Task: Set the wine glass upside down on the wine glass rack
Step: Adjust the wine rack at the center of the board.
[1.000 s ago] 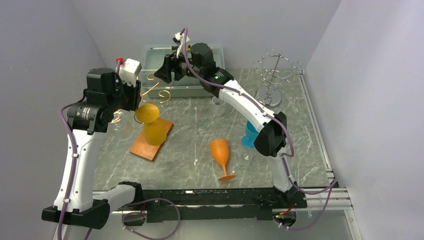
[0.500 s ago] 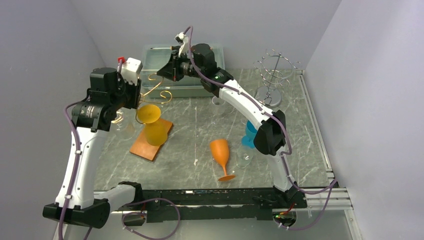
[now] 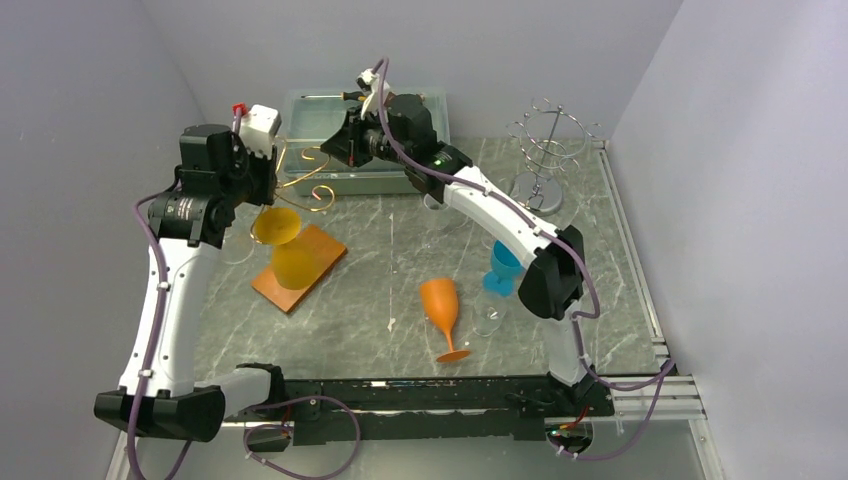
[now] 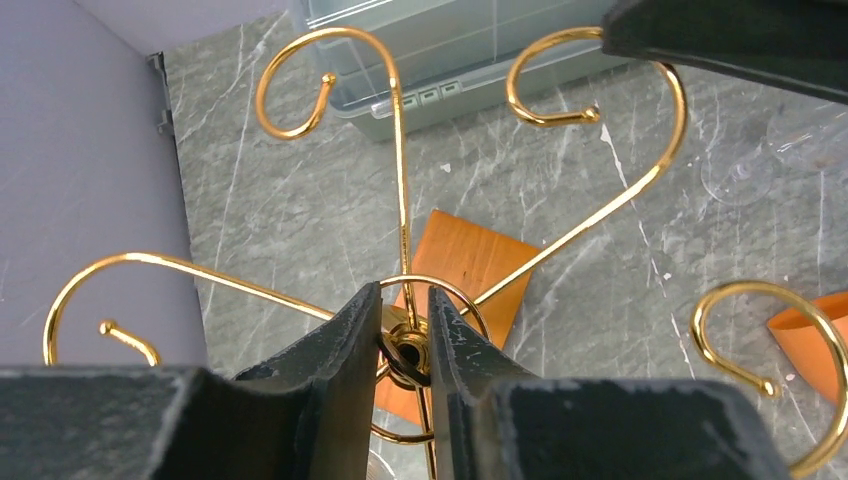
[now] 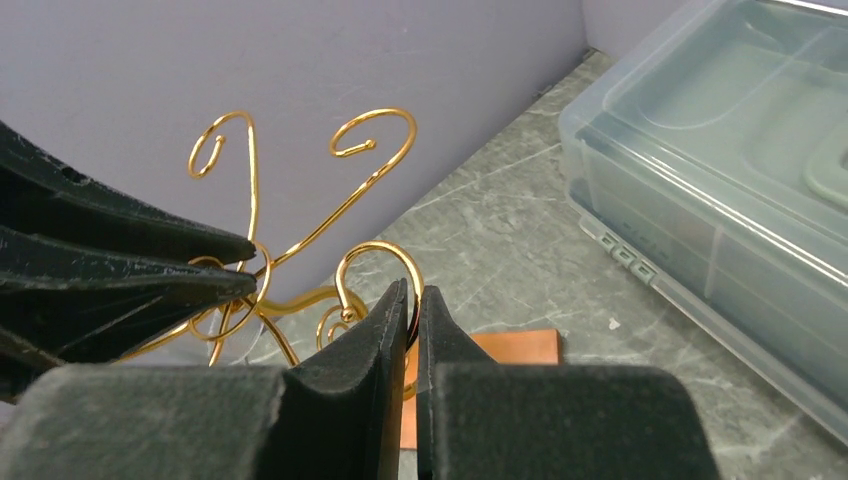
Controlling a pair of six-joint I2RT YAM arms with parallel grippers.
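Evidently your left gripper (image 4: 405, 300) pinches the rack (image 4: 400, 200) at its hub; right gripper (image 5: 412, 292) is closed tight on a hook (image 5: 380, 244); orange glass (image 3: 440, 303) lies unhung.

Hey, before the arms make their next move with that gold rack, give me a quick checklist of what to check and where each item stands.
1. Hub grip: the left gripper is clamped on the centre of the gold rack: ok.
2. Second hold: the right gripper pinches one hook: ok.
3. Glass in hand for hanging: not ok. The orange glass lies on its side on the table, apart from both grippers.
4. Free curled arms on the rack: ok, several are empty.
5. The wooden base lying flat on the table: cannot tell.
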